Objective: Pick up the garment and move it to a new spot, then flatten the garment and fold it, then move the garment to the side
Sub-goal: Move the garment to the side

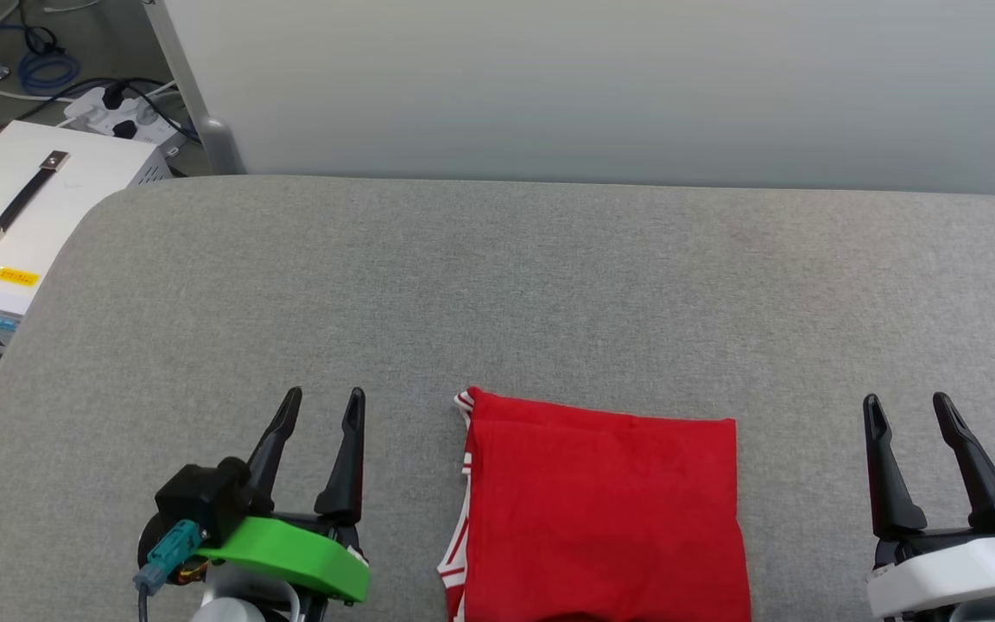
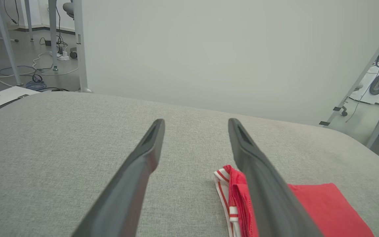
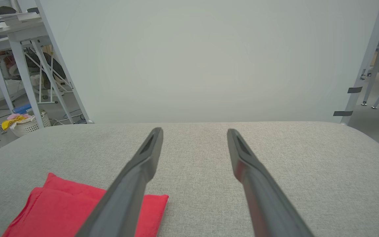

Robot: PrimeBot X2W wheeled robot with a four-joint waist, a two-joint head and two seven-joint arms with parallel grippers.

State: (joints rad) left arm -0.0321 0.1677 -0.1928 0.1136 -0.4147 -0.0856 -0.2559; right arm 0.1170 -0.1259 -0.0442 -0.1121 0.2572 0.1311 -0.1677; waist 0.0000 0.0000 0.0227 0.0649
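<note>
The garment (image 1: 601,518) lies folded into a red rectangle at the near middle of the grey padded table (image 1: 549,285), with red-and-white striped trim along its left edge. My left gripper (image 1: 322,404) stands open to its left, nothing between the fingers. My right gripper (image 1: 909,409) stands open to its right, also empty. In the left wrist view the garment (image 2: 321,207) lies to the lower right, partly behind my right finger (image 2: 262,177). In the right wrist view the garment (image 3: 61,207) sits at the lower left, beside my open gripper (image 3: 194,133).
A white equipment box (image 1: 22,216) with a black handle stands off the table's left edge, with a power strip and cables (image 1: 117,112) on the floor behind it. A pale panel (image 1: 601,86) rises along the table's far edge. A laundry basket (image 3: 25,123) sits on the floor.
</note>
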